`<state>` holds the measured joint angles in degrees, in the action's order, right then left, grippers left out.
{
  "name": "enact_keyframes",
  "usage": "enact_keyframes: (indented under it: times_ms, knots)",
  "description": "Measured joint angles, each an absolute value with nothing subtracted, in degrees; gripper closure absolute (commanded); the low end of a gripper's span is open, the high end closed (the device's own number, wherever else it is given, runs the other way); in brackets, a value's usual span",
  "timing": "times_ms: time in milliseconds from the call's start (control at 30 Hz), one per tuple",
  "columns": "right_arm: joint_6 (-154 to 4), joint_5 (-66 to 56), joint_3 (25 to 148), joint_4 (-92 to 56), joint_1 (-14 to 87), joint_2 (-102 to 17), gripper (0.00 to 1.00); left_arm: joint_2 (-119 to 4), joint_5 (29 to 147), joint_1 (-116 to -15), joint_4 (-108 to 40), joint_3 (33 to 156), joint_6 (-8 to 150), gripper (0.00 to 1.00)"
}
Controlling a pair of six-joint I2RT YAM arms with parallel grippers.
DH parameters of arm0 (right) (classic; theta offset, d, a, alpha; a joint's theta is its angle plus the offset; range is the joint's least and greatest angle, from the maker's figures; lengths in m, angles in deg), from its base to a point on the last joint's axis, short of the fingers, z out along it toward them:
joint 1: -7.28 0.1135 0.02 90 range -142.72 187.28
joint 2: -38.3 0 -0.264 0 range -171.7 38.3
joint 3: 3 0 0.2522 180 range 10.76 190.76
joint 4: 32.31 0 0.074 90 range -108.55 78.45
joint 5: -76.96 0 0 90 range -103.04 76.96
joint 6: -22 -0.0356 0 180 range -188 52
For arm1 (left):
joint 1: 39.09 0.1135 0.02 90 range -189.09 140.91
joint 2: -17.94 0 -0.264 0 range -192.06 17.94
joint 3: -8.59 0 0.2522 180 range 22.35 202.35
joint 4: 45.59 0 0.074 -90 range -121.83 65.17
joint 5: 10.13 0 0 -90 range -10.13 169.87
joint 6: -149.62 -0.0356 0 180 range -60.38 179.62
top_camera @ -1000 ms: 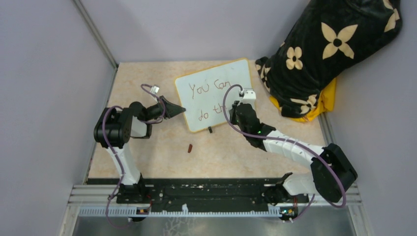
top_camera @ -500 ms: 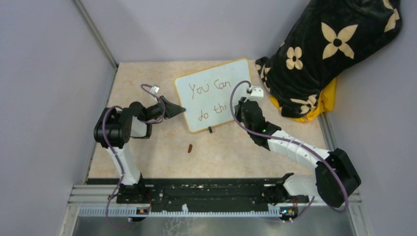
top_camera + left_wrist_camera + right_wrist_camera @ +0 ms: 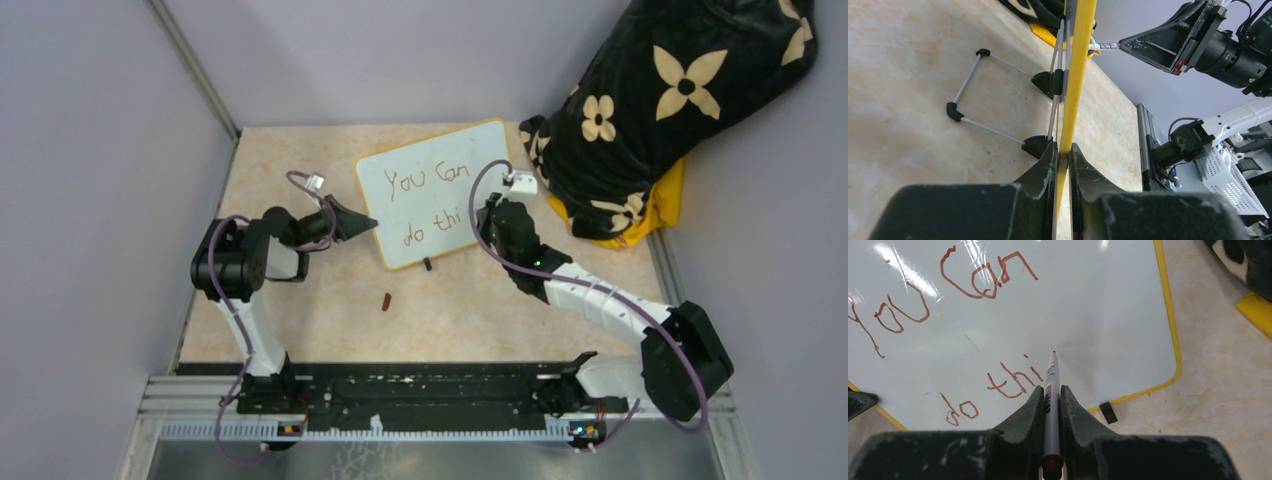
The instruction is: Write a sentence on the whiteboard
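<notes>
Tabletop, top view: beige marbled table (image 3: 300,330) between lilac walls (image 3: 100,150); the whiteboard (image 3: 440,190) stands mid-back, with a flowered black bundle (image 3: 680,90) just right of it and a small reddish object (image 3: 387,301) lying in front.
Left wrist view: left gripper (image 3: 1064,152) jaws pinch the board's yellow edge; the wire stand (image 3: 998,95) behind the board rests on the table.
Right wrist view: right gripper (image 3: 1050,392) jaws are narrow, clamped on a marker (image 3: 1050,375); its tip is at the board just right of "thi"; the sentence (image 3: 973,310) reads "You Can / do thi".
</notes>
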<state>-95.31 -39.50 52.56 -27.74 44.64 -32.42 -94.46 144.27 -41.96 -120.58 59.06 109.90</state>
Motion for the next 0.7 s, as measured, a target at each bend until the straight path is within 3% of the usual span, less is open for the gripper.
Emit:
enact_keyframes:
  times_ms: [700]
  knots:
    - [-95.22,-38.43,54.5,-28.4,44.64,-36.02,1.0,-94.46,144.42,-42.12,-120.58,59.06,109.9,1.0]
